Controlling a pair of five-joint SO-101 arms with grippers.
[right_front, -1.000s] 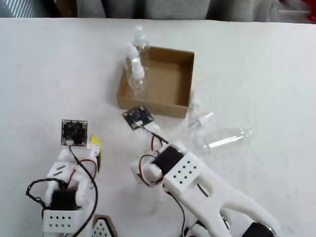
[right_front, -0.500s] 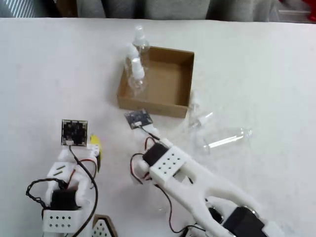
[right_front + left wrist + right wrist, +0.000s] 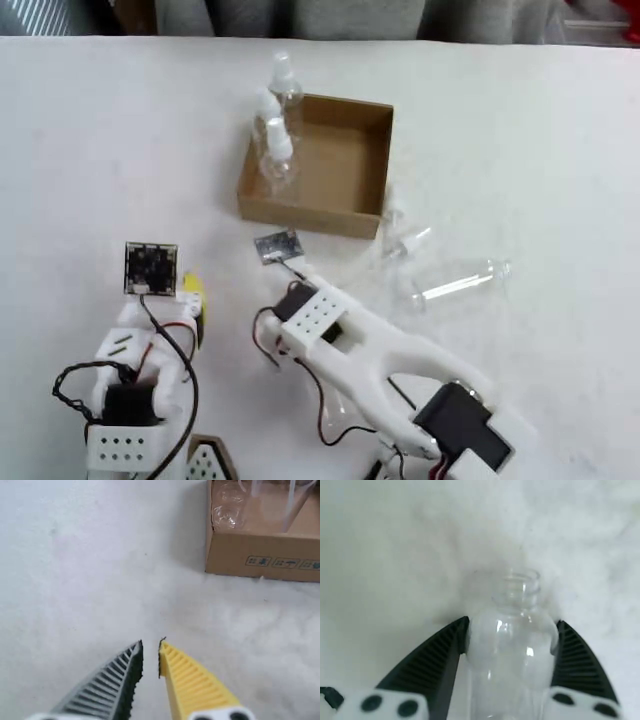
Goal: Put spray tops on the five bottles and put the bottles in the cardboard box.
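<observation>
In the right wrist view my right gripper [image 3: 511, 625] is shut on a clear bottle [image 3: 512, 645] with an open neck and no spray top, held just over the white table. From above, the right arm [image 3: 320, 318] sits just in front of the cardboard box [image 3: 340, 215]. Three clear bottles with white spray tops [image 3: 277, 150] stand along the box's left wall. The left arm [image 3: 140, 385] rests at the near left. Its gripper [image 3: 150, 647] is shut on nothing and points at bare table left of the box.
To the right of the box, a clear bottle [image 3: 458, 279] lies on its side with loose spray tops [image 3: 405, 240] beside it. The white table [image 3: 120, 140] stretches bare to the left and far side. Chairs stand beyond the far edge.
The right arm has swung its upper part left and folded in closer to the box's front. Its wrist has turned only slightly. The left arm has stayed put.
</observation>
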